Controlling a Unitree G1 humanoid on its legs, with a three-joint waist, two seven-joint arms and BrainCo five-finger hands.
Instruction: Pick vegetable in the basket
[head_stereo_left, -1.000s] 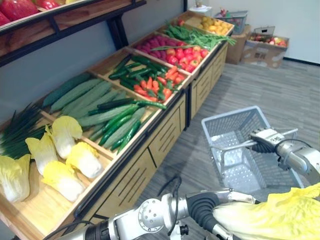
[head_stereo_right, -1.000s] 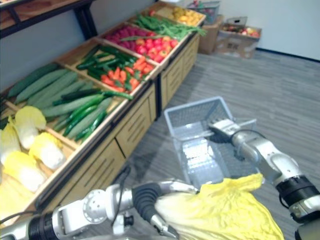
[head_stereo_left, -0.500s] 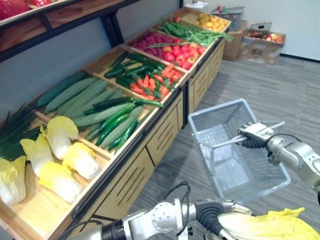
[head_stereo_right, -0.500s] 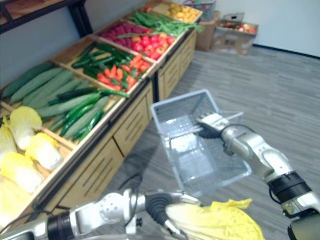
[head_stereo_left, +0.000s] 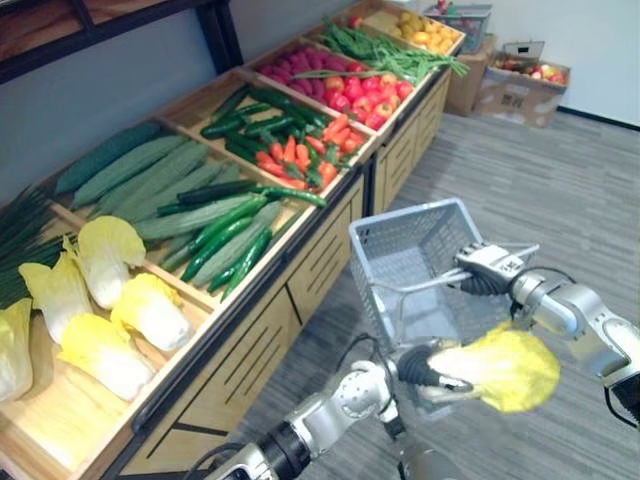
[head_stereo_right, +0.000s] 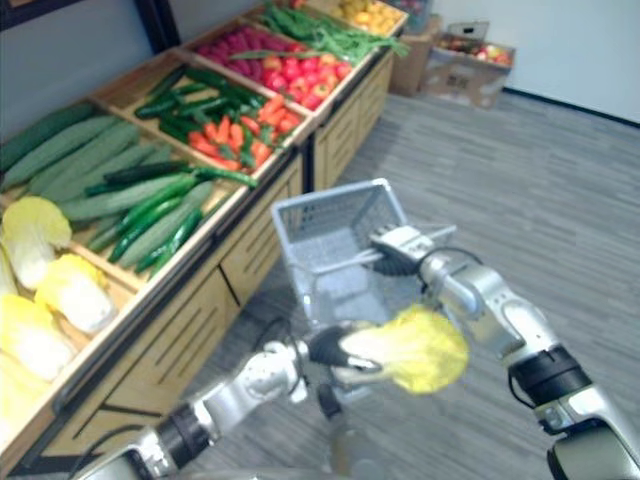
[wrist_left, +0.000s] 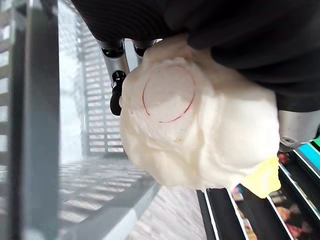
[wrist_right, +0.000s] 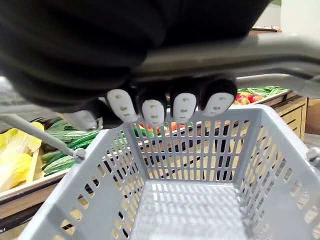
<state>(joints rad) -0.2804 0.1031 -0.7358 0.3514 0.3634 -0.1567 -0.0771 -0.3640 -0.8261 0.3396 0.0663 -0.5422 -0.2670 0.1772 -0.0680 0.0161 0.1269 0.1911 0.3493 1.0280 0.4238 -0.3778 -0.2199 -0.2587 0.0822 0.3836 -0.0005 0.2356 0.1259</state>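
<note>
The left hand (head_stereo_left: 420, 367) has its fingers (wrist_left: 115, 54) and thumb curled round the pale stem end of a napa cabbage (head_stereo_left: 505, 365), which is held clear of the floor with its yellow leaves pointing right. The cabbage sits at the near right corner of the grey plastic basket (head_stereo_left: 395, 232) and hides that corner's rim. It cannot be told whether it is over the basket's interior or just outside it.

The right hand (head_stereo_left: 482, 268) carries the basket. Its fingers (wrist_right: 152, 111) are wrapped fully round the metal handle (head_stereo_left: 420, 285). The right wrist view shows the slatted floor of the basket.

To the left stands a wooden produce stand (head_stereo_left: 250, 330). Its bins, from near to far, hold:
- loose napa cabbages (head_stereo_left: 150, 312)
- cucumbers (head_stereo_left: 150, 180)
- carrots (head_stereo_left: 295, 160)
- red apples (head_stereo_left: 365, 95)
- green beans (head_stereo_left: 385, 55)

The basket's left wall is near the stand's front panels but apart from them. A cardboard box (head_stereo_left: 520, 85) of produce rests on the grey plank floor (head_stereo_left: 520, 180) at the far right, well apart from both hands.
</note>
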